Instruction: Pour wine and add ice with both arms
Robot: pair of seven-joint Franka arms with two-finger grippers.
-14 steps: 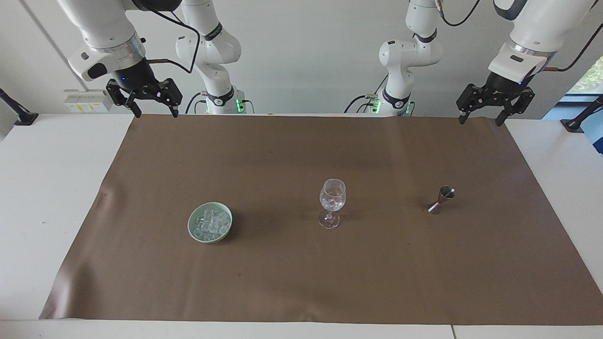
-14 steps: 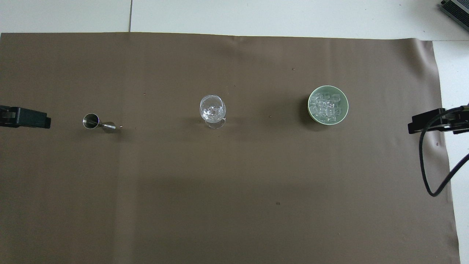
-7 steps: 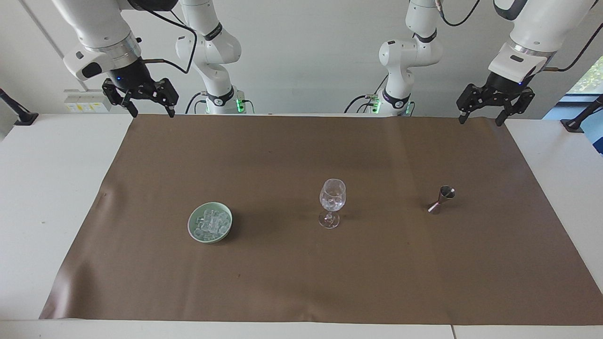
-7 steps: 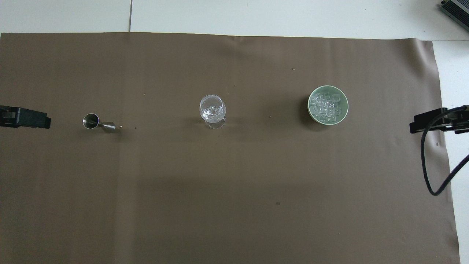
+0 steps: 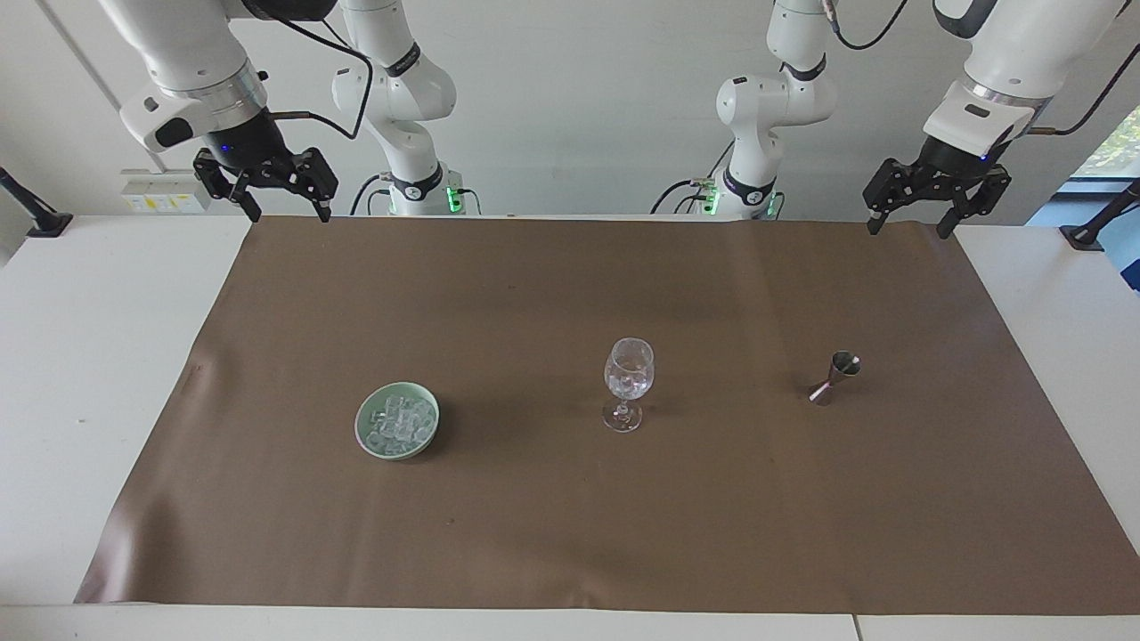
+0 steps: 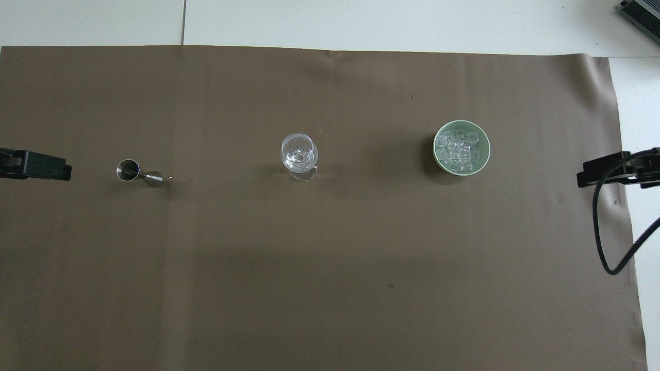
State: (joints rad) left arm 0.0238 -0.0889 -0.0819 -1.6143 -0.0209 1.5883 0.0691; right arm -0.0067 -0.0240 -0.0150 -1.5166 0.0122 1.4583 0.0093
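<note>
A clear wine glass (image 5: 629,378) (image 6: 299,154) stands upright mid-mat, with a few clear pieces in its bowl. Toward the right arm's end sits a pale green bowl (image 5: 360,427) (image 6: 435,149) heaped with ice (image 5: 399,418) (image 6: 460,151). A small steel jigger (image 5: 835,377) (image 6: 129,170) stands toward the left arm's end. Wine itself is out of view. My right gripper (image 5: 289,216) (image 6: 613,172) hangs open and holding nothing over its end of the mat. My left gripper (image 5: 907,230) (image 6: 36,165) hangs the same way over its own end.
A brown mat (image 5: 570,534) covers most of the white table (image 5: 89,356). A black cable (image 6: 598,226) droops from the right arm over the mat's edge. Both arm bases (image 5: 410,187) stand at the robots' edge.
The right gripper has barely moved. The left gripper has barely moved.
</note>
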